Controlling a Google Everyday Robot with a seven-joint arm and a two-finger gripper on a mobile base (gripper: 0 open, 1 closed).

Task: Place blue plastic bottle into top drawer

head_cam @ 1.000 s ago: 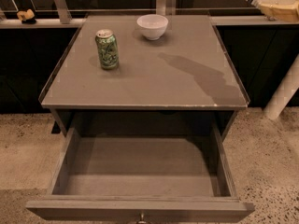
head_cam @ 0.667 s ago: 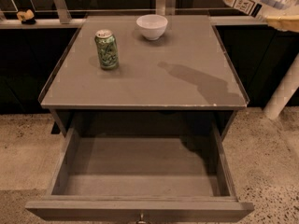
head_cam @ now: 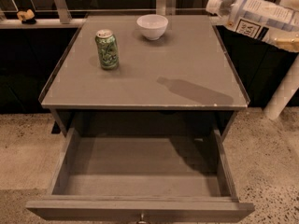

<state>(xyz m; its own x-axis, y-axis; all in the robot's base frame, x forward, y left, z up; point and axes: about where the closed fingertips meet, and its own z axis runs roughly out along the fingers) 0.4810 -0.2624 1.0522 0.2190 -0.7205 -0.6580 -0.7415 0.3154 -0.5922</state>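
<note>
The blue plastic bottle is clear, with a white cap and a pale label with dark print. It lies tilted in the air at the top right, cap pointing left, above the grey table's back right corner. My gripper is at the right edge, with tan fingers shut on the bottle's body. The bottle's shadow falls on the tabletop. The top drawer is pulled fully open below the tabletop and holds nothing; its small metal knob shows at the bottom edge.
A green soda can stands on the table's left side and a white bowl near its back edge. A white post leans at the right. Dark panels and a rail run behind the table. The floor is speckled.
The bottle and gripper have moved left and down into view from the top right corner. The bottle's shadow on the tabletop has slid toward the front edge and grown sharper. Can, bowl and drawer have not moved.
</note>
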